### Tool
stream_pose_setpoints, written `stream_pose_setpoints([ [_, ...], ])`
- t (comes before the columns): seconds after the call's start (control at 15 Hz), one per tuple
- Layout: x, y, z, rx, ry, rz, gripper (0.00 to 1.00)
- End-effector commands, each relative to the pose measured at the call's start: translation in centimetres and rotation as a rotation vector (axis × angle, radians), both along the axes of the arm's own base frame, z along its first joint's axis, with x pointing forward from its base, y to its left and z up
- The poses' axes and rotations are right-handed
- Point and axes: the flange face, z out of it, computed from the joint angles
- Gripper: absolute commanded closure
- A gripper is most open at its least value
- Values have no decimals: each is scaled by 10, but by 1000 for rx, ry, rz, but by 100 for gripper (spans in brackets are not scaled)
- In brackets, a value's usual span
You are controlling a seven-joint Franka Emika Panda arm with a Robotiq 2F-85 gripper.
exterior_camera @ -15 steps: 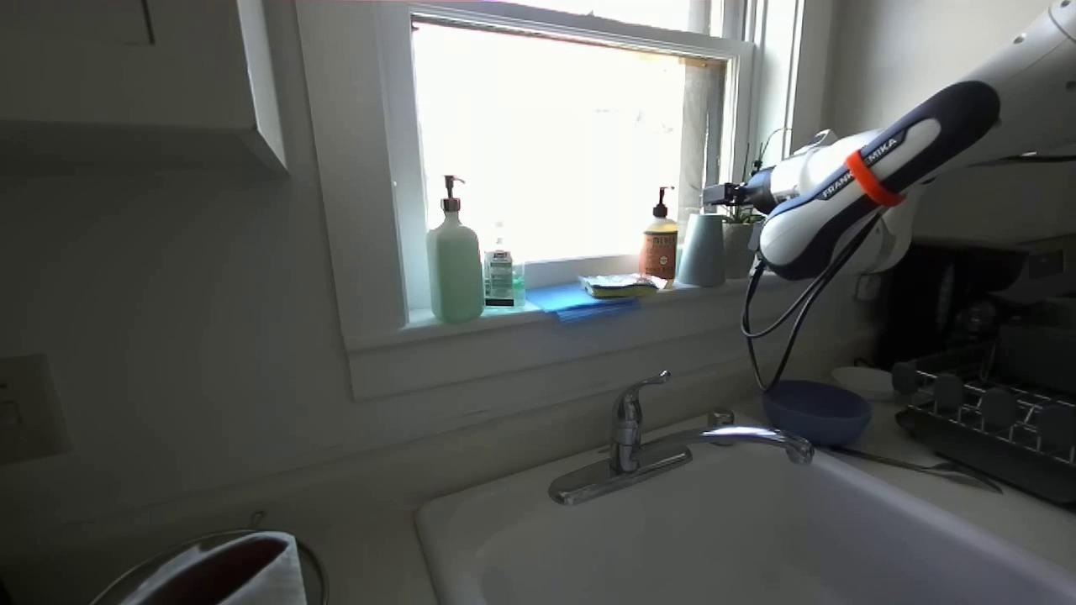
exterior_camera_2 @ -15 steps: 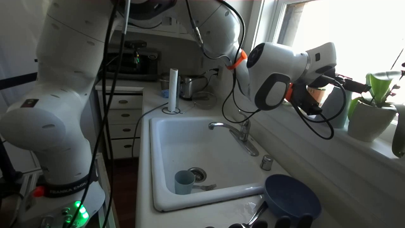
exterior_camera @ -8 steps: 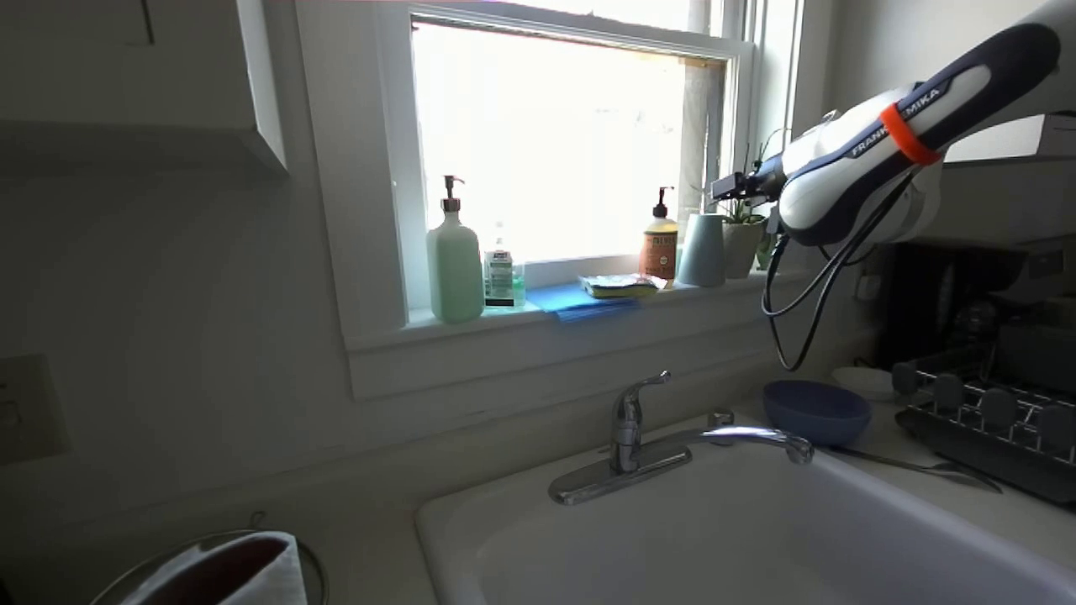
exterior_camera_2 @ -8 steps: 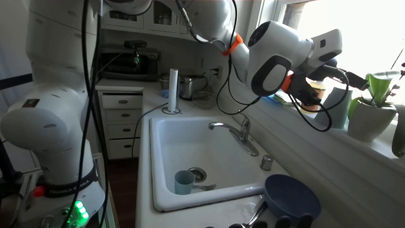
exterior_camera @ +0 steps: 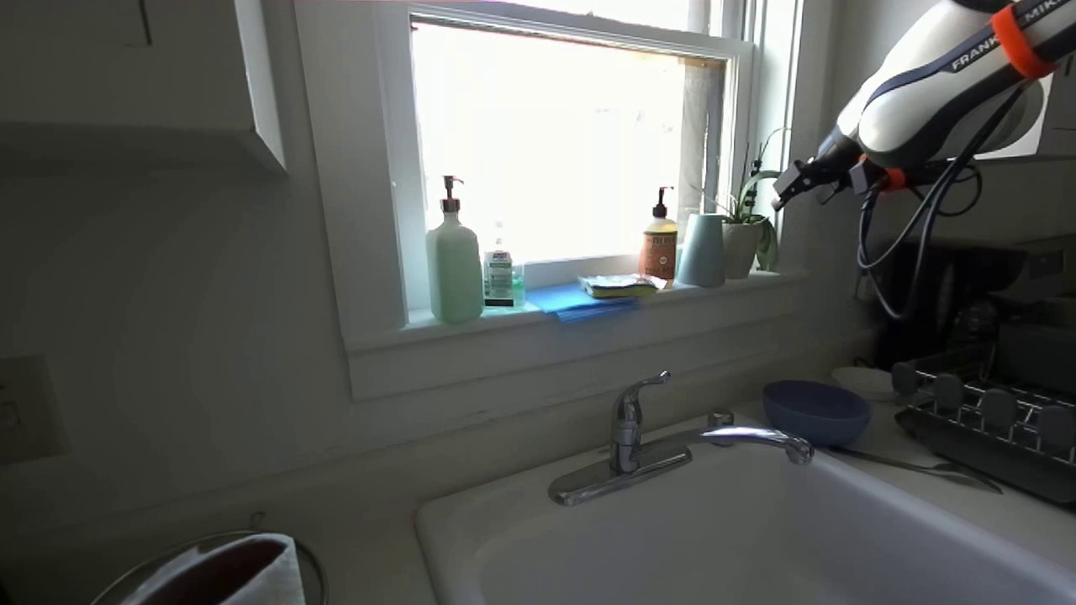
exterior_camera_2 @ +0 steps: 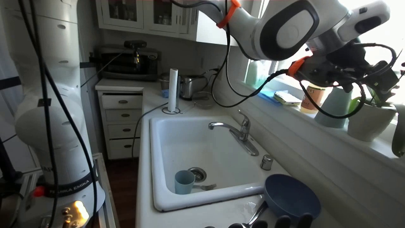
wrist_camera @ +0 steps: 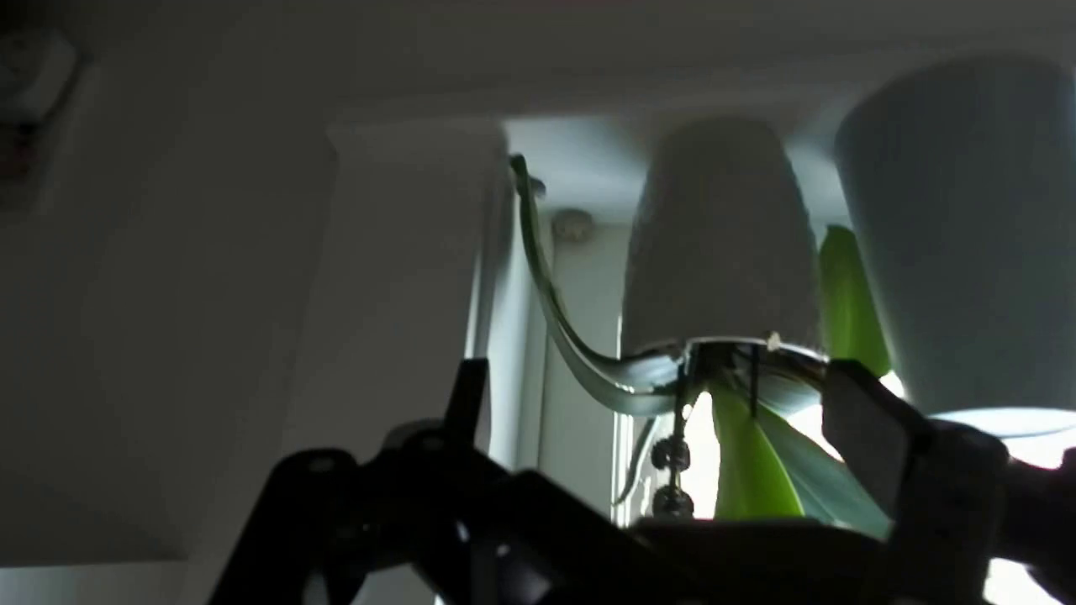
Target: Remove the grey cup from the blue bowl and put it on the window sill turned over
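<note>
Grey cup (exterior_camera: 702, 252) on window sill (exterior_camera: 761, 281), wide end down, between brown pump bottle (exterior_camera: 658, 252) and potted plant (exterior_camera: 741, 249). End effector (wrist_camera: 657, 367) in the air near the plant, jaws well apart, holding nothing. Blue bowl (exterior_camera_2: 291, 196) on worktop (exterior_camera_2: 190, 218) beside sink (exterior_camera_2: 154, 158).

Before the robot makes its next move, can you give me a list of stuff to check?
1. Grey cup on the window sill: ok, between the brown bottle and the plant pot.
2. Cup turned over: ok, wide end down.
3. Cup out of the blue bowl: ok.
4. Fingers open and off the cup: ok.
5. Fingers clear of the leaves: cannot tell; leaves show between them in the wrist view.
6. Only one cup around: not ok, another cup sits in the sink.
</note>
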Motion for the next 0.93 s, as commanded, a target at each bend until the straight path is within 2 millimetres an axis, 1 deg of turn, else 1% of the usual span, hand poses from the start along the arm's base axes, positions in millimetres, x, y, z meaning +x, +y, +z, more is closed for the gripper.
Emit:
stream_pose_setpoints([
  [0.0,-16,17,21,49,172,6,0],
  [0.33,-27,54,52,159,337,55,0],
  [0.47,-31,63,59,180,375,58,0],
  [0.73,-38,68,64,185,395,60,0],
  [0.8,-37,67,63,177,373,60,0],
  [0.87,-31,67,61,186,380,55,0],
])
